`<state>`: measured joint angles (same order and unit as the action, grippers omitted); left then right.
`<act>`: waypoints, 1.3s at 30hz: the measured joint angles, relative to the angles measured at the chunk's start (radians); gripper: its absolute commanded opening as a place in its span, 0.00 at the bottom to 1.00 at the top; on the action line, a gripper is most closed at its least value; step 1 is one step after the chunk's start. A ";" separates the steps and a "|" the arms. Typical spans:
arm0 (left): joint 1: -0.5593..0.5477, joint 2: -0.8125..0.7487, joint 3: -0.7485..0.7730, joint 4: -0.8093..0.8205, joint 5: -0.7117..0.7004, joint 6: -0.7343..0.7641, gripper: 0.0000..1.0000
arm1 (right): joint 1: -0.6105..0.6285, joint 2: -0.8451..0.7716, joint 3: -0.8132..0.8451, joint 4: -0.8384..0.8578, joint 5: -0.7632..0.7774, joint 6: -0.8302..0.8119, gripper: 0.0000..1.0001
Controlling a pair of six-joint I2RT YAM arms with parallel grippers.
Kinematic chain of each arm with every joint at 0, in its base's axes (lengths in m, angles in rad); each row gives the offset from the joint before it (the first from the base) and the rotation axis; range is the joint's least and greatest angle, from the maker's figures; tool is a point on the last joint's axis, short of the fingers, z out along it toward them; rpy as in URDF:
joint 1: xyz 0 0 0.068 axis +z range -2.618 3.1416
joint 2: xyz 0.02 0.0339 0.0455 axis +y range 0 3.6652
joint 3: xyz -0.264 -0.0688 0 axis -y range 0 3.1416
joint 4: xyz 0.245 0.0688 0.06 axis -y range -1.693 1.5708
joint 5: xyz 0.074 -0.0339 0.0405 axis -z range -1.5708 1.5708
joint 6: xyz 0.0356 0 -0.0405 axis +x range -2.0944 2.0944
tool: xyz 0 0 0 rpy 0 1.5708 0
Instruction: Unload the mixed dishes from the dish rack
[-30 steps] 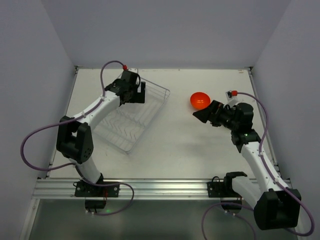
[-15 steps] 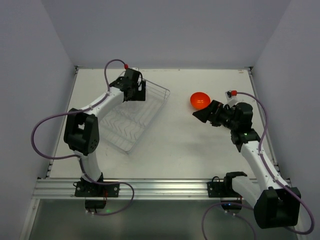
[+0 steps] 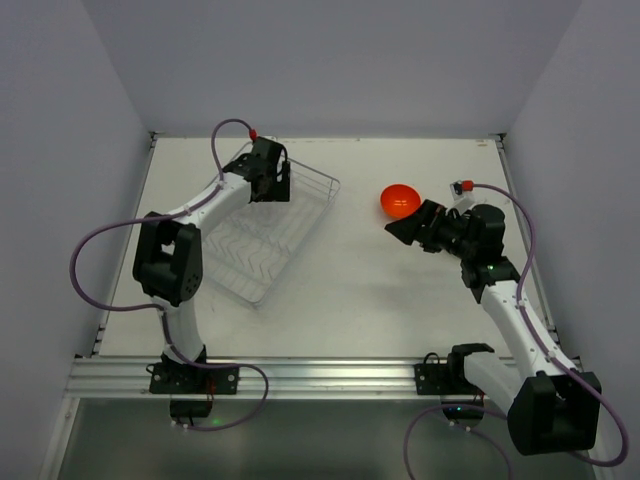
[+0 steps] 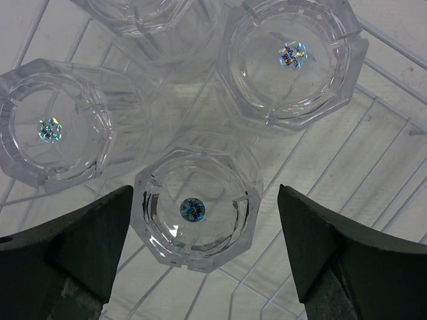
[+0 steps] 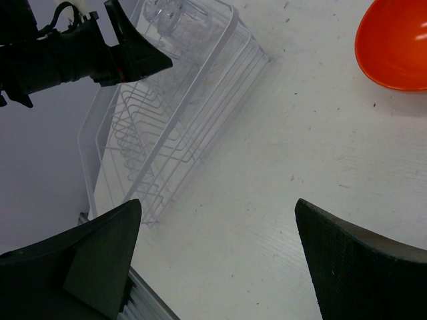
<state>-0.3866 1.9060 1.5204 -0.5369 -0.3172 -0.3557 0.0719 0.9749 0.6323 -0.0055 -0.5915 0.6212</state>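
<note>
The silver wire dish rack [image 3: 262, 232] lies on the table's left side; it also shows in the right wrist view [image 5: 167, 113]. My left gripper [image 3: 270, 185] hangs open over its far end, straddling one upside-down clear tumbler [image 4: 197, 208] without touching it. Two more tumblers [image 4: 53, 130] [image 4: 290, 60] stand beside it, and a fourth [image 4: 150, 20] behind. The orange bowl [image 3: 399, 201] sits on the table outside the rack, also in the right wrist view [image 5: 395, 43]. My right gripper [image 3: 405, 231] is open and empty just near of the bowl. No plate is in view.
The rack's upright plate tines [image 5: 143, 143] hold nothing. Grey walls close in the table at the back and sides. A metal rail [image 3: 300, 375] runs along the near edge.
My left arm's elbow has swung inward and its gripper has shifted slightly over the rack's far end. The right arm has not moved.
</note>
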 measured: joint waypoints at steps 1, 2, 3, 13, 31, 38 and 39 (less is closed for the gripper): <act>0.000 0.000 0.000 0.000 0.001 -0.001 0.90 | 0.000 0.000 0.000 0.000 0.000 0.000 0.99; 0.000 0.000 0.000 0.001 0.003 0.000 0.90 | 0.000 0.000 0.000 0.000 0.000 0.000 0.99; 0.000 0.000 0.000 0.003 0.007 0.000 0.89 | 0.000 0.000 0.000 0.000 0.000 0.000 0.99; 0.000 0.000 0.000 0.008 0.025 0.000 0.76 | 0.000 0.000 0.000 0.000 0.000 0.000 0.99; 0.001 -0.035 -0.042 0.036 0.073 -0.002 0.00 | 0.000 0.000 0.000 0.000 0.002 0.000 0.99; -0.003 -0.114 -0.075 0.043 0.116 -0.003 0.00 | 0.000 0.000 0.000 -0.001 0.018 0.000 0.99; -0.003 -0.131 -0.077 0.043 0.121 -0.003 0.00 | 0.000 0.000 0.000 -0.001 0.021 0.000 0.99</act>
<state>-0.3893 1.7752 1.4429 -0.4938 -0.1963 -0.3592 0.0719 0.9749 0.6323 -0.0063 -0.5705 0.6212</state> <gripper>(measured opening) 0.713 0.989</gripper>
